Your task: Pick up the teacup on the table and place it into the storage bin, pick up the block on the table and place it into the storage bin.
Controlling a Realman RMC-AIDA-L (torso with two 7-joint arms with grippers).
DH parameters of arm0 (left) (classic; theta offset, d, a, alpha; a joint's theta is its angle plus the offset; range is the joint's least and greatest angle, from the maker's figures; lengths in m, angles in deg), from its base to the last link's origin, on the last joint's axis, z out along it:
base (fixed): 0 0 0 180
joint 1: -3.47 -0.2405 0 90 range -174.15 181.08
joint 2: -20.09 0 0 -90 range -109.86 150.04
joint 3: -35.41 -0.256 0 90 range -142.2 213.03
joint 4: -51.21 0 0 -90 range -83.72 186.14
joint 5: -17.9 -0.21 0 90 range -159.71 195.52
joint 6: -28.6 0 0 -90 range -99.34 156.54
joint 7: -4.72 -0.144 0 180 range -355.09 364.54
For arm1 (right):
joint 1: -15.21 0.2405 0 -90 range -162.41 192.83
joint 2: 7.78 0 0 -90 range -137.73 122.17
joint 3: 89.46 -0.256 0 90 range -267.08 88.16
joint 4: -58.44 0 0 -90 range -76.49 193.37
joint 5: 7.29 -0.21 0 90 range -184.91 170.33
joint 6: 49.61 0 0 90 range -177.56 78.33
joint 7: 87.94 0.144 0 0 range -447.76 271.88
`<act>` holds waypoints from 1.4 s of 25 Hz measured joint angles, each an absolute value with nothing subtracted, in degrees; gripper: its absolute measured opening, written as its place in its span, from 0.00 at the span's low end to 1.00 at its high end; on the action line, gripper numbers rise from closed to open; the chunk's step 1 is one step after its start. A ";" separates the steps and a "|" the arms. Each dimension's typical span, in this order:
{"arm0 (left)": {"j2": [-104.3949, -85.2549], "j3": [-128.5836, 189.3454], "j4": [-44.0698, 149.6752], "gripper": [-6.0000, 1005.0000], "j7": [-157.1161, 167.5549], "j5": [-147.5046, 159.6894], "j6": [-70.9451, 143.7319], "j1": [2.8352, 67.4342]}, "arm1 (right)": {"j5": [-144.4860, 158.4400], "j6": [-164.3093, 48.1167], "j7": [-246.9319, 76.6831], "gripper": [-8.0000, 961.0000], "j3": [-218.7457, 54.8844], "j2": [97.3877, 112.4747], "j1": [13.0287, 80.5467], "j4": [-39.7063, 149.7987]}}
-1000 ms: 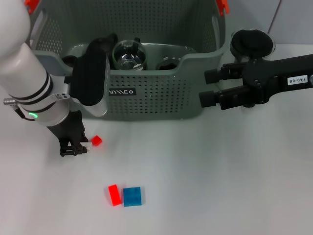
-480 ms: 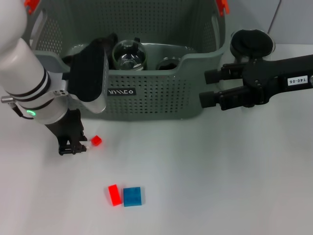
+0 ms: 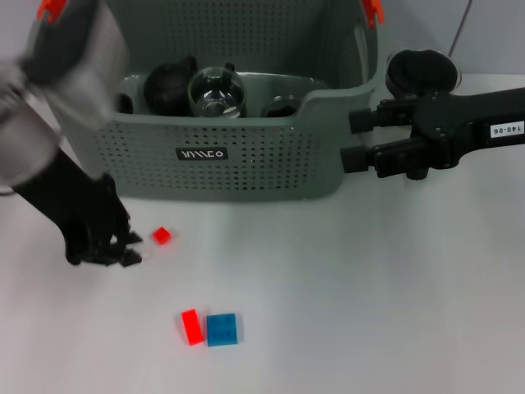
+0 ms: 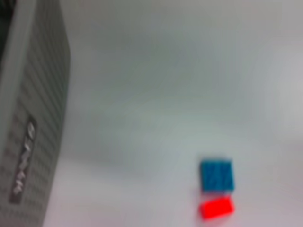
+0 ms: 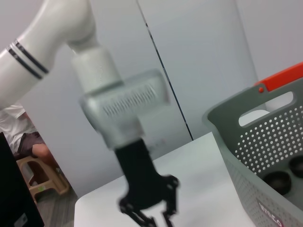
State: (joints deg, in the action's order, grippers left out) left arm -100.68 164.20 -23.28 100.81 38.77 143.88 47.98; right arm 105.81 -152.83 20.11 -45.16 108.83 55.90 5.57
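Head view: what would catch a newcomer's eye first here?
The big grey storage bin at the back of the table, with dark teaware inside. In front of it the left gripper is low beside a small red block; nearer the camera lie a red block and a blue block, close together.

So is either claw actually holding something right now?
Most likely the left one. The left gripper is nearly closed on something beside the small red block, not touching it; the right gripper hangs open, empty, by the bin.

Bright, even light; the left arm (image 3: 57, 123) is motion-blurred, left wrist view defocused.
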 joint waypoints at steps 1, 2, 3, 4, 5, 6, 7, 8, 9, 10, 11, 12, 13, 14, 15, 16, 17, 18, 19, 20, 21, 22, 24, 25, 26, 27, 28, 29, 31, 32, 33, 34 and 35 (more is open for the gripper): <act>-100.05 165.96 -24.79 0.16 101.80 41.01 145.91 48.02 | 105.81 -152.89 19.92 0.96 -45.17 108.80 55.90 5.57; -99.42 166.42 -25.67 0.16 103.14 43.34 146.64 47.73 | 105.81 -152.94 19.76 0.96 -45.16 108.79 55.90 5.58; -98.69 166.41 -26.40 0.16 104.61 45.97 146.98 47.31 | 105.81 -152.97 19.59 0.96 -45.16 108.76 55.90 5.59; -97.69 165.56 -27.07 0.16 106.40 49.41 146.99 46.49 | 105.81 -153.04 19.54 0.96 -45.17 108.72 55.90 5.60; -96.99 165.01 -27.28 0.16 107.47 52.18 146.89 46.11 | 105.81 -153.13 19.51 0.96 -45.16 108.68 55.90 5.60; -96.37 164.63 -27.45 0.16 108.38 54.83 146.68 45.85 | 105.81 -153.24 19.45 0.96 -45.18 108.58 55.91 5.61; -95.98 165.05 -27.28 0.16 108.85 57.73 146.33 45.91 | 105.82 -153.33 19.33 0.96 -45.21 108.52 55.95 5.62; -95.71 165.77 -26.88 0.16 108.94 59.51 145.82 46.24 | 105.81 -153.41 19.13 0.96 -45.29 108.45 56.03 5.62; -95.54 166.52 -26.35 0.16 108.90 61.03 145.08 46.73 | 105.76 -153.52 18.94 0.96 -45.34 108.41 56.11 5.62; -95.48 167.17 -25.82 0.16 108.77 62.00 144.33 47.33 | 105.64 -153.63 18.76 0.96 -45.38 108.39 56.19 5.62; -95.37 167.59 -24.88 0.16 108.73 62.53 142.86 47.95 | 105.49 -153.82 18.62 0.96 -45.41 108.35 56.24 5.62; -95.28 167.95 -23.84 0.16 108.70 62.90 141.35 48.68 | 105.39 -153.93 18.50 0.96 -45.42 108.33 56.25 5.62; -95.21 168.09 -22.73 0.16 108.67 63.06 139.52 49.32 | 105.31 -154.03 18.39 0.96 -45.42 108.32 56.25 5.62; -95.12 168.21 -21.20 0.16 108.74 63.12 137.00 50.12 | 105.30 -154.13 18.32 0.96 -45.43 108.31 56.24 5.62; -95.05 168.26 -20.05 0.16 108.83 63.14 135.06 50.71 | 105.29 -154.20 18.27 0.96 -45.43 108.31 56.18 5.62; -94.83 168.31 -18.10 0.16 109.07 63.14 132.10 51.55 | 105.29 -154.26 18.25 0.96 -45.43 108.31 56.08 5.62; -94.61 168.33 -16.43 0.16 109.35 63.14 129.74 52.25 | 105.29 -154.35 18.21 0.96 -45.42 108.31 56.01 5.69; -94.29 168.40 -14.63 0.16 109.65 63.14 127.53 53.01 | 105.29 -154.52 18.14 0.96 -45.43 108.31 55.91 5.80; -93.99 168.48 -13.00 0.16 110.03 63.14 125.53 53.57 | 105.28 -154.73 18.04 0.96 -45.45 108.29 55.86 5.96; -93.52 168.62 -10.88 0.16 110.64 63.13 123.10 54.43 | 105.29 -154.86 17.97 0.96 -45.47 108.24 55.80 6.11; -93.10 168.82 -8.78 0.16 111.42 62.92 119.91 55.20 | 105.29 -155.03 17.93 0.96 -45.49 108.21 55.72 6.21; -92.77 168.99 -7.04 0.16 112.18 62.75 117.41 55.78 | 105.29 -155.15 17.92 0.96 -45.51 108.18 55.67 6.23; -92.10 169.18 -3.96 0.17 114.32 62.15 111.85 56.51 | 105.29 -155.54 17.90 0.96 -45.53 108.16 55.49 6.28; -91.77 169.17 -2.67 0.17 115.70 61.79 109.11 56.70 | 105.29 -155.81 17.90 0.96 -45.53 108.16 55.45 6.30; -91.43 169.09 -1.56 0.17 117.39 61.33 106.38 56.81 | 105.30 -156.12 17.91 0.96 -45.53 108.14 55.40 6.32; -91.17 168.97 -0.74 0.17 118.97 60.91 104.00 56.82 | 105.37 -156.34 17.96 0.96 -45.53 108.12 55.36 6.32; -91.02 168.88 -0.25 0.17 120.43 60.48 102.10 56.83 | 105.46 -156.52 18.04 0.96 -45.51 108.07 55.32 6.32; -90.95 168.79 0.19 0.17 122.60 59.77 99.79 56.74 | 105.55 -156.64 18.16 0.96 -45.47 108.02 55.27 6.32; -90.95 168.71 0.26 0.17 123.58 59.17 98.76 56.65 | 105.63 -156.84 18.35 0.96 -45.43 107.93 55.21 6.33; -90.99 168.61 0.31 0.17 124.92 58.42 97.57 56.53 | 105.64 -156.95 18.37 0.96 -45.42 107.88 55.20 6.32; -91.13 168.50 0.27 0.17 126.81 57.02 96.55 56.42 | 105.64 -156.96 18.39 0.96 -45.41 107.83 55.19 6.33; -91.40 168.47 0.07 0.17 128.39 55.17 96.28 56.39 | 105.65 -156.98 18.41 0.96 -45.38 107.79 55.20 6.32; -91.51 168.46 -0.03 0.17 128.98 54.46 96.14 56.38 | 105.65 -156.96 18.43 0.96 -45.30 107.75 55.20 6.33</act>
State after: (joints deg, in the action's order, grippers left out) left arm -91.51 168.46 -0.03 128.98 54.46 96.14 56.38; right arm 105.65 -156.96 18.43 -45.30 107.75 55.20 6.33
